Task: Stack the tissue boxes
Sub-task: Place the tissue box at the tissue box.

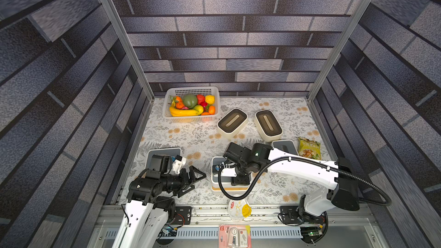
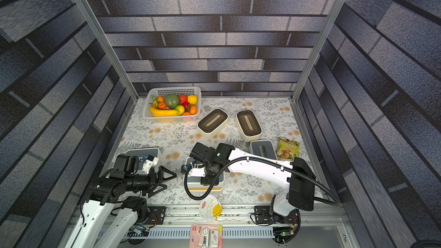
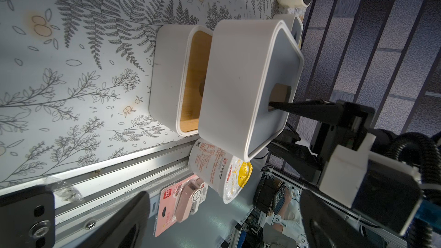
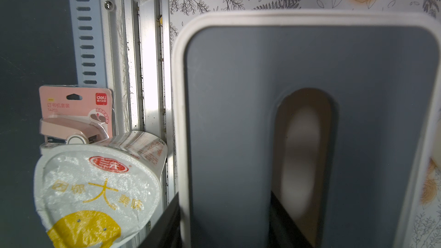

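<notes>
both arms (image 1: 139,213) (image 1: 307,170) low, left end effector (image 1: 193,184) apart, right end effector (image 1: 241,180) clamping grey-lidded box (image 3: 238,79)

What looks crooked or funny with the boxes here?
The white tissue box with the grey lid, pinched at its slot by the right gripper, isn't lined up over the white tissue box with the wooden lid. A strip of wooden lid shows beside it, so the stack looks offset.
</notes>
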Robot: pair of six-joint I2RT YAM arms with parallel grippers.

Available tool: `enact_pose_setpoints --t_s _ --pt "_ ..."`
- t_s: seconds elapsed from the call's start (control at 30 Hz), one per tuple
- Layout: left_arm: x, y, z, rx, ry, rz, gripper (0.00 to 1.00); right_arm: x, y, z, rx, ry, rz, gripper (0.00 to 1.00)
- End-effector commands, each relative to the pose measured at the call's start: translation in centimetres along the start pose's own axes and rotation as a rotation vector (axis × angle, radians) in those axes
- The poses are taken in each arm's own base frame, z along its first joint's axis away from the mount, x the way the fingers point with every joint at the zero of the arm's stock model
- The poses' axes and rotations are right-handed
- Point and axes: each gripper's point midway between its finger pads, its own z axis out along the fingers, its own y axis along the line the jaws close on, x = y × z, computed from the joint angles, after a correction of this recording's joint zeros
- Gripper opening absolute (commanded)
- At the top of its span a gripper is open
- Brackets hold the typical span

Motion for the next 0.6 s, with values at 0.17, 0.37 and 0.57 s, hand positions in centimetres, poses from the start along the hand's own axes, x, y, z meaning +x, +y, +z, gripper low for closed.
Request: enact_pose_setpoints --t_s 0.17,0.37,0.57 --pt "0.28 0.24 0.2 0.012 0.009 -0.005 1.0 -0.88 -0.01 0.03 0.02 -0.012 -0.006 0.47" --pt "0.27 0.38 0.29 0.012 0.009 -0.009 1.0 -0.89 -0.03 0.23 0.029 -0.012 -0.008 0.47" --pt "0.37 0.49 0.36 0.014 0.011 -0.012 1.0 -0.81 0.16 0.68 0.026 -0.001 -0.014 0.47"
